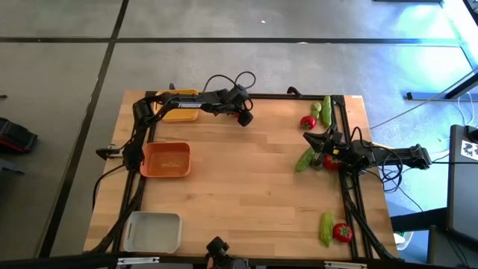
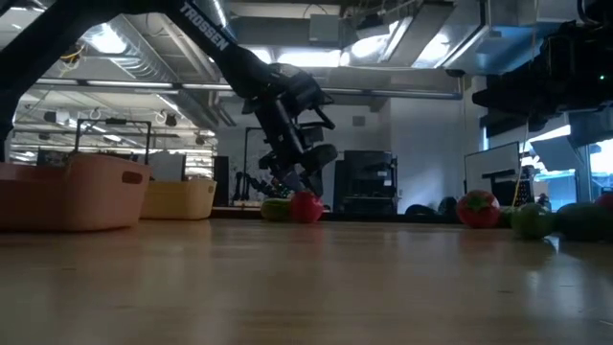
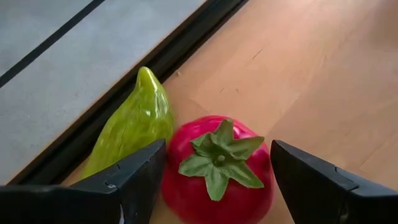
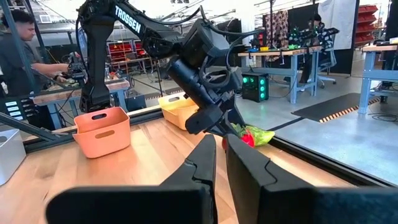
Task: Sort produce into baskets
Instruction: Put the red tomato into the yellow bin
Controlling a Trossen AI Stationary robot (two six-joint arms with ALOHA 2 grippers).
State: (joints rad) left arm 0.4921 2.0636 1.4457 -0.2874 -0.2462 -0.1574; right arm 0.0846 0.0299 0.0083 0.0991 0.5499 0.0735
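Observation:
A small red tomato [image 3: 217,171] with a green leafy top sits on the table by the far edge, with a long green cucumber-like piece [image 3: 134,121] beside it. My left gripper [image 1: 244,116] stands open over the tomato, slanting down, one finger on either side of it. My right gripper [image 4: 221,162] is shut on nothing and rests level at the table's right edge [image 1: 312,140]. The yellow basket [image 1: 179,107], orange basket [image 1: 166,159] and white basket [image 1: 152,232] stand along the left side. My left gripper comes at the tomato slanting down from the table's left. One finger [image 3: 140,177] lies close against the tomato's side [image 3: 169,174], and I cannot tell whether it touches. The other finger [image 3: 298,171] lies just as close to its other side. The tomato rests on the table.
Near my right gripper lie a cucumber [image 1: 305,159] and a tomato [image 1: 329,161]. At the far right lie a tomato [image 1: 308,122], a lime [image 1: 315,108] and a cucumber [image 1: 326,108]. A cucumber [image 1: 326,228] and a tomato [image 1: 342,232] lie near right. A black rail edges the table's far side.

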